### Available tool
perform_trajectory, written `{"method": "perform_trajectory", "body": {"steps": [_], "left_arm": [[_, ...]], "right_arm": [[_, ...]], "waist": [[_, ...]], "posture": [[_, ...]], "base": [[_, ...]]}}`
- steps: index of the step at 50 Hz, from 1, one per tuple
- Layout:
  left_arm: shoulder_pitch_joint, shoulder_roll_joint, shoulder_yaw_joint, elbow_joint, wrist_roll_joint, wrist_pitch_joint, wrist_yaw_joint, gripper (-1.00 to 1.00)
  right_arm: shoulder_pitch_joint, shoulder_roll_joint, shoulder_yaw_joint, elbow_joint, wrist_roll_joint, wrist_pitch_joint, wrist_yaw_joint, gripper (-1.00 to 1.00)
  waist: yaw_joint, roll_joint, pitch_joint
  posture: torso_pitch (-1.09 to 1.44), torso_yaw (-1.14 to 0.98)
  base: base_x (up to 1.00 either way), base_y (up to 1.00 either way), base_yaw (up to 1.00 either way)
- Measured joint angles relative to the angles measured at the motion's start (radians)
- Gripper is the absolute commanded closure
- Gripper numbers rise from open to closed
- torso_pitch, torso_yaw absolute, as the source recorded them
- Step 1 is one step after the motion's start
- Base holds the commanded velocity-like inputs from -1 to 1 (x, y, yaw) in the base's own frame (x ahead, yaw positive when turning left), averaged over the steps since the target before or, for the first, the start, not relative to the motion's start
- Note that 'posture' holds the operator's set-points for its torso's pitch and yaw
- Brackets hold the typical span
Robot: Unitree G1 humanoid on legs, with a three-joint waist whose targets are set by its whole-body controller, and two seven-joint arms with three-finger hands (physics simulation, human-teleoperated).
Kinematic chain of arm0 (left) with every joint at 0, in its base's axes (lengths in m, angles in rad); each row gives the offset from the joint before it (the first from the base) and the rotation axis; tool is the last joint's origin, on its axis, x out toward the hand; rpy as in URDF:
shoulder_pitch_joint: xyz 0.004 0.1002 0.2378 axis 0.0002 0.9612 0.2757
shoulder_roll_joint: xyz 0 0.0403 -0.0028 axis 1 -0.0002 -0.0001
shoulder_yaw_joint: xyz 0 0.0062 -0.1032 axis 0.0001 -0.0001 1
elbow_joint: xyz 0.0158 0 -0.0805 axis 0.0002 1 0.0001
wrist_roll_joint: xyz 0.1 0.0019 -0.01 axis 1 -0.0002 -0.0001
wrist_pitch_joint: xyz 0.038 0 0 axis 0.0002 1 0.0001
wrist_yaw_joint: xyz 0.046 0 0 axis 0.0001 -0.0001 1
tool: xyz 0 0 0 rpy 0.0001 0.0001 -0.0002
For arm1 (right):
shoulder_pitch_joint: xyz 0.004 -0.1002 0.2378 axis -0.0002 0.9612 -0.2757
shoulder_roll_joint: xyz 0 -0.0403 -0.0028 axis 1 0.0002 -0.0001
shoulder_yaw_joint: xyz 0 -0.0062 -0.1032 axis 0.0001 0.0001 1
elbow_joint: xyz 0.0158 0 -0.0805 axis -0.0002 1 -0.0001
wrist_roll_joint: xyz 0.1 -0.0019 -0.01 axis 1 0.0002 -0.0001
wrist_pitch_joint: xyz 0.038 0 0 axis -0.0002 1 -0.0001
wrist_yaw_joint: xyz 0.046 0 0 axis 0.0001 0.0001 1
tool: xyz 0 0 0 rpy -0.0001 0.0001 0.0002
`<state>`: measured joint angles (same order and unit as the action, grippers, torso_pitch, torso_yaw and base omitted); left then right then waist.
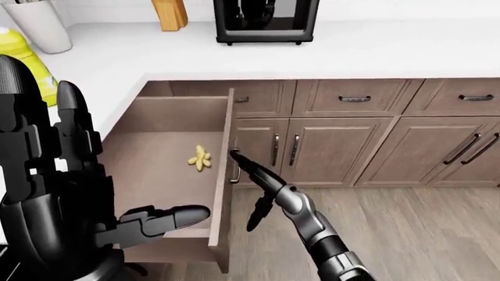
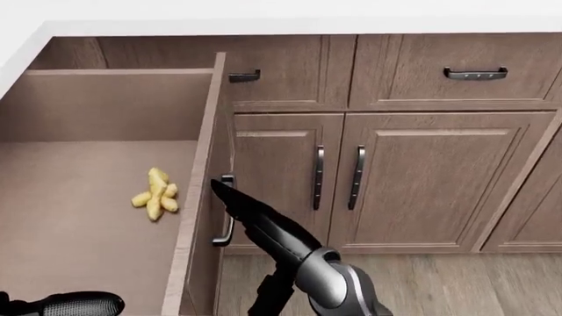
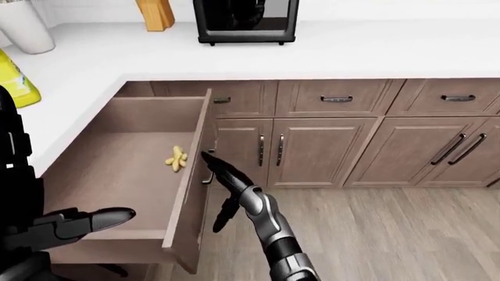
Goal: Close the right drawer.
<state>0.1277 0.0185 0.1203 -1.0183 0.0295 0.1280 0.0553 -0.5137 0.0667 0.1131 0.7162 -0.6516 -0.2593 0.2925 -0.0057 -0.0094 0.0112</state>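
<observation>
Drawer (image 2: 105, 217) open, one ginger root (image 2: 155, 193) inside; right robot hand (image 2: 224, 189) touches its handle, grip unclear.

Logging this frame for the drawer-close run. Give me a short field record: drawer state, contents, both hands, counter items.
drawer: open, pulled well out of the cabinet row
contents: one yellow ginger root on the drawer floor
handle: on the drawer's front panel
right robot hand: fingertip against the drawer front at the handle, fingers not closed round it
left robot hand: raised near the camera, fingers spread, holding nothing
counter: black appliance, wooden block, yellow bottle, white container
</observation>
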Motion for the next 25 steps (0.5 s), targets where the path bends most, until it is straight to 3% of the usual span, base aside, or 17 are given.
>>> {"method": "perform_trajectory", "body": {"steps": [25], "left_arm": [[0.000,0.014,0.013,0.001,-0.019,0.000,0.014,-1.00]], "right_arm": [[-0.178,0.063,0.012,0.289,-0.044,-0.104,-0.041,-1.00]], "waist": [[0.003,0.004,0.004]], "posture": [[0.00,0.00]], "base": [[0.00,0.00,0.00]]}}
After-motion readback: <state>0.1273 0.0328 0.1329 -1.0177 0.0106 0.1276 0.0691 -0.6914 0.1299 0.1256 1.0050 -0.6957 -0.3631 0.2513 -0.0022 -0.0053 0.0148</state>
